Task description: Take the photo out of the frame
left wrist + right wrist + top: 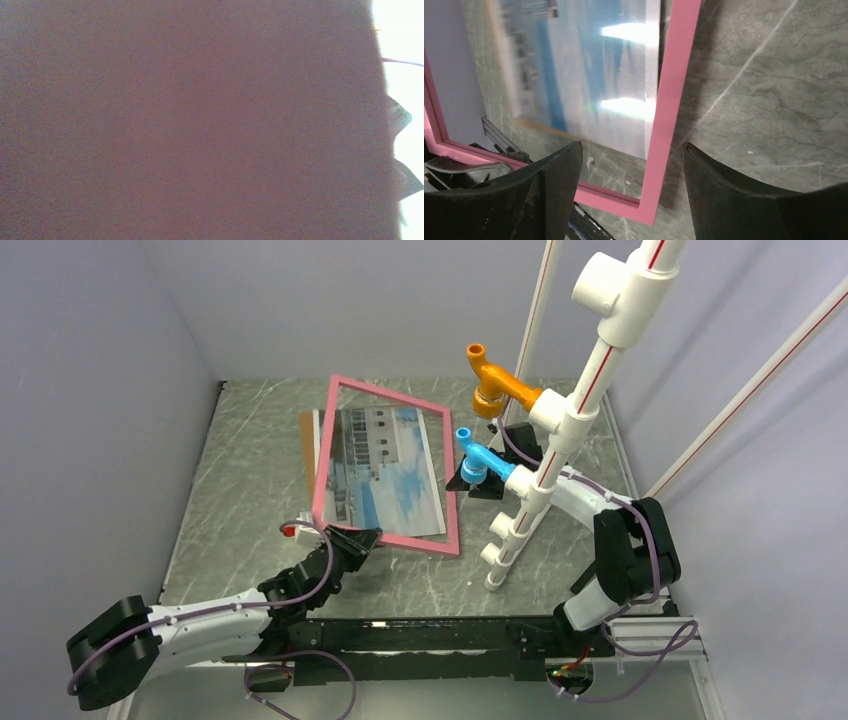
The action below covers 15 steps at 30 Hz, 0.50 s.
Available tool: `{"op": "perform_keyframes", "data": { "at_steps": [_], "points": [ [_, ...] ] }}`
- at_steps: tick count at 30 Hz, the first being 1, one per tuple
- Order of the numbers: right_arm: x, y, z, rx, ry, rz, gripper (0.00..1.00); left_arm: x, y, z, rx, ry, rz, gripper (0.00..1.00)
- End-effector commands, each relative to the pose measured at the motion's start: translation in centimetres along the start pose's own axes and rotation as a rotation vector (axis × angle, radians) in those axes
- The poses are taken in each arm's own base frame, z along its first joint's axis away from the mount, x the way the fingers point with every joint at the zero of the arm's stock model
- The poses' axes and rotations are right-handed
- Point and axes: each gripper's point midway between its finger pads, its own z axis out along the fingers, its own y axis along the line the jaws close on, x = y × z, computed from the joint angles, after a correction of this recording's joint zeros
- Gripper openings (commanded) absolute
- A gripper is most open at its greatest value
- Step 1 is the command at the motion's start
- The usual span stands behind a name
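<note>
The pink frame [324,455] is tilted up off the table, and its near left corner sits in my left gripper [352,538], which is shut on it. The photo [385,465], a pale building under blue sky, lies flat on the table and shows through the frame's opening. My right gripper [468,478] is open beside the frame's right edge. In the right wrist view the frame's [674,75] corner sits between the open fingers of the gripper [631,150], with the photo [589,65] beyond it. The left wrist view is blocked by a dark blurred surface.
A brown backing board [306,445] sticks out from under the photo's left side. A white pipe stand [560,440] with an orange fitting [495,385] and a blue fitting [480,455] stands right of the frame, close to my right arm. Walls enclose the marble table [250,480].
</note>
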Motion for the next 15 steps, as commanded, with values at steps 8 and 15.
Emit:
{"op": "perform_keyframes", "data": {
  "at_steps": [8,15],
  "points": [
    [1.0,-2.6,1.7,0.069,0.047,-0.026,0.75,3.4,2.7,-2.7,-0.183,0.247,0.095,0.69],
    [1.1,-3.4,2.1,0.092,0.045,-0.034,0.75,4.6,5.4,-6.1,-0.297,0.430,0.225,0.99]
  ]
}}
